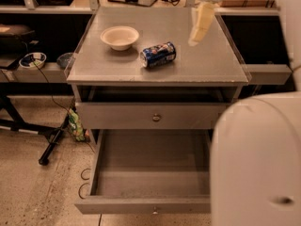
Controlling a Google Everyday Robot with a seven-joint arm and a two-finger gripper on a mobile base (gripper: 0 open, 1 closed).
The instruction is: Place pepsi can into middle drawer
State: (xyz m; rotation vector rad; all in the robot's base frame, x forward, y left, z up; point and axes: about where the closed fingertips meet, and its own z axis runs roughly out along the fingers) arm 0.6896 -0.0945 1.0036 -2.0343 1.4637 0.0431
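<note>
gripper (201,25): hangs over the right rear of the cabinet top (197,67), right of the pepsi can and apart from it (whether it is spread or closed is not clear)
pepsi can (158,54): lies on its side near the middle of the cabinet top, just right of the bowl, not touching it
bowl (120,36): cream-white, upright, left of centre
middle drawer (150,205): pulled well out, grey tray showing
upper drawer (156,117): closed, round knob at centre
robot body (256,164): white, rounded, lower right

pincer (201,24) aloft, upper right
</note>
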